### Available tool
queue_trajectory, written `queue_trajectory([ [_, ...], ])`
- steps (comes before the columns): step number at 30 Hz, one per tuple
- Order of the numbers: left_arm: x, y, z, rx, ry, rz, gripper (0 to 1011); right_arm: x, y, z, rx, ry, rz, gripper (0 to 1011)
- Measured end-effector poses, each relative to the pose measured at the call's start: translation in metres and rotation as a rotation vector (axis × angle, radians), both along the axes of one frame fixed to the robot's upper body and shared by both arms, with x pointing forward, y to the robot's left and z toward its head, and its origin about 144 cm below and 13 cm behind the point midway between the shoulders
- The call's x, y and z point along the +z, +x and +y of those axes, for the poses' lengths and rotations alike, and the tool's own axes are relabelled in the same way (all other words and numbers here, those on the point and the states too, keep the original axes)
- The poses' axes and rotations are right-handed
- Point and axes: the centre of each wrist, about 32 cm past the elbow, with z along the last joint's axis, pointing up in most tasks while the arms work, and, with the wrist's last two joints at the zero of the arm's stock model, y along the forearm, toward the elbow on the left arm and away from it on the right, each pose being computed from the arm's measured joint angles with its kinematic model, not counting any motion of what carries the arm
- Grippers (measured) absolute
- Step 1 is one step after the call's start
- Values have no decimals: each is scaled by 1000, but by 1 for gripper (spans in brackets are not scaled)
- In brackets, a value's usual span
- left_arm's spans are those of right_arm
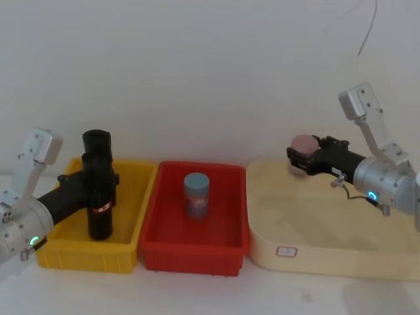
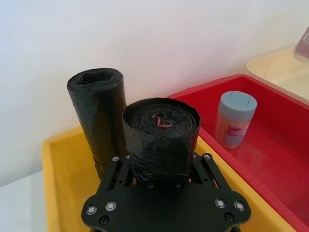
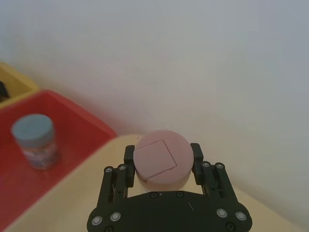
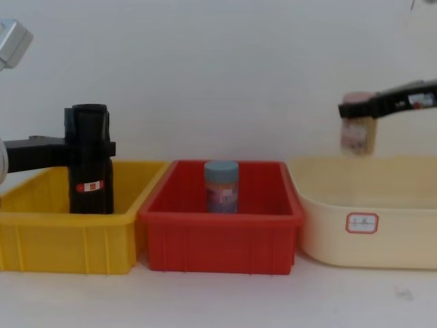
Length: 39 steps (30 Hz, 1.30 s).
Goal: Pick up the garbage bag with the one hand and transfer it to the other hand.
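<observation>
The garbage bag, a tall black roll with a red-and-white label band, stands upright in the yellow bin. My left gripper, on the green-ringed arm, is shut on its upper part, and its fingers press both sides of the roll. My right gripper, on the blue-ringed arm, is shut on a pink-lidded clear jar and holds it in the air above the cream tub.
A second black roll without a label stands just behind the gripped one in the yellow bin. The red bin in the middle holds a blue-lidded jar. A white wall runs close behind all three containers.
</observation>
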Motion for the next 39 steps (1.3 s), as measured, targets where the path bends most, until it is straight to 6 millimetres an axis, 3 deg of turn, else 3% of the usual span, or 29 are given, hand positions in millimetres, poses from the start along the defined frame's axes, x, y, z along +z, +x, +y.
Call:
queue_trajectory([
  [10,0,0,0,0,0,0,435,-18,6,-14,-42,34,47,655],
  [19,0,0,0,0,0,0,435,-27,7,-20,-54,54,66,911],
  [24,0,0,0,0,0,0,435,-30,7,-22,-58,59,72,1002],
  [39,0,0,0,0,0,0,435,-34,7,-25,-63,68,81,999],
])
